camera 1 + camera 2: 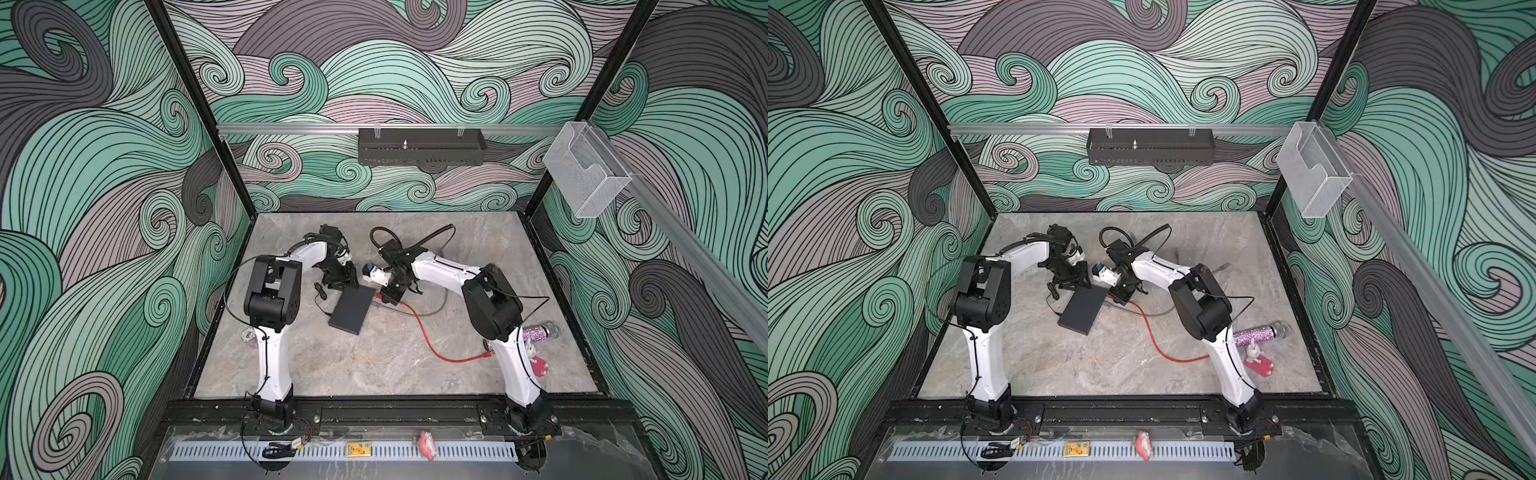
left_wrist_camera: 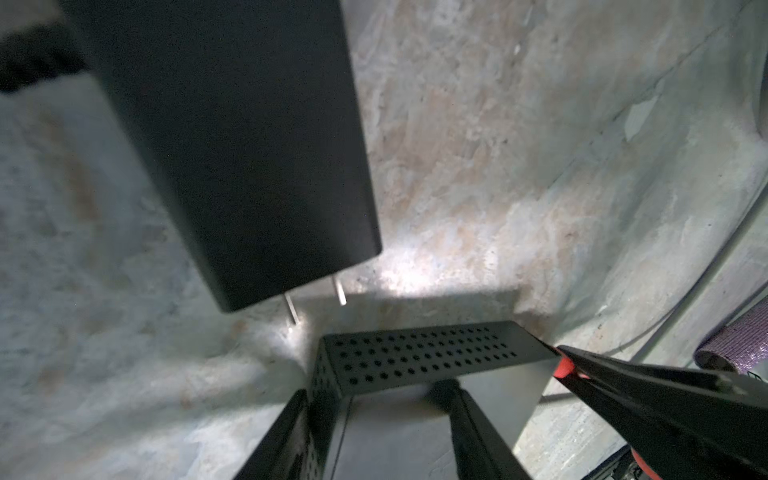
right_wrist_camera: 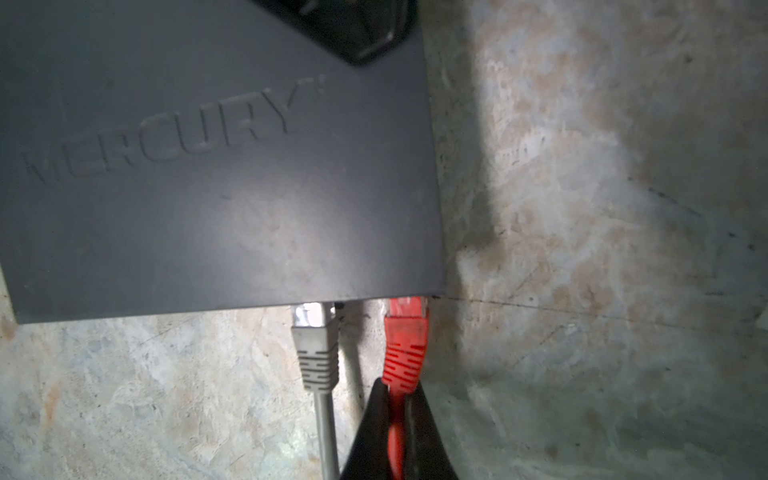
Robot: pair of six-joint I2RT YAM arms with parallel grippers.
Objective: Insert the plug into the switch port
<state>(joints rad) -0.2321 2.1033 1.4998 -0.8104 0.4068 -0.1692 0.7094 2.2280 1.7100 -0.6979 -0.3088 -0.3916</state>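
The flat matte-black switch (image 1: 352, 309) lies near the middle of the marbled grey worktop (image 1: 374, 365). The right gripper (image 3: 399, 386) pinches the tail of the red ribbed-boot plug (image 3: 405, 340), whose tip is at the switch's edge, just beside a seated grey ribbed plug (image 3: 316, 353). Push straight and level along the plug's axis, I judge, as the soft red cord (image 3: 395, 444) behind would buckle. The left gripper (image 2: 374, 390) has its fingers apart about the switch's perforated corner; whether they clamp it I cannot tell.
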